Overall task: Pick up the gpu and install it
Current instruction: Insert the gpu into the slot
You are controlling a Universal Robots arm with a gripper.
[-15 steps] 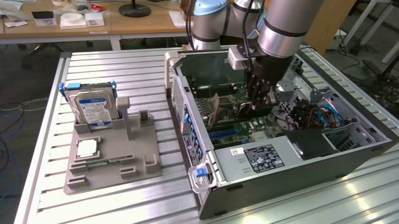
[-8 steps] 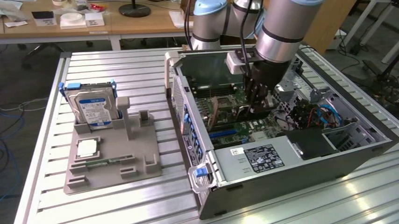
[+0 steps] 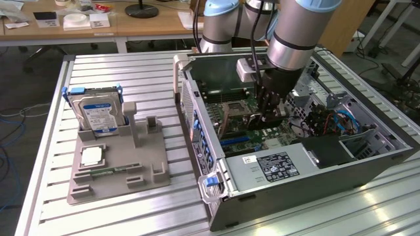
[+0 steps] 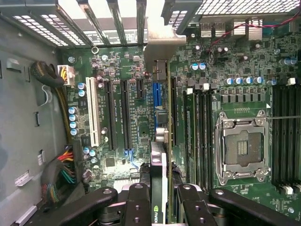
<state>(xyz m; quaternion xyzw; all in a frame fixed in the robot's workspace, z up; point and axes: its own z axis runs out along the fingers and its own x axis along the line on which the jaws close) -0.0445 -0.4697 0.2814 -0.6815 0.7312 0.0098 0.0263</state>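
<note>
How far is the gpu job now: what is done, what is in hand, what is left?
Done: the gpu is picked up and inside the case. In hand: the claw grips it edge-on over the motherboard slots. Left: release; whether it is seated I cannot tell.

Slatted table (image 3: 118,69) — grey tray (image 3: 113,176), computer case (image 3: 295,197)

exterior view: high and off to one side of the computer case (image 3: 295,191); angled down into its open side; far enough back to take in the whole case | wrist view: inside the case; sights along the gripper (image 4: 162,190); close above the motherboard (image 4: 127,61) | shared: motherboard and its CPU socket (image 4: 241,146)
</note>
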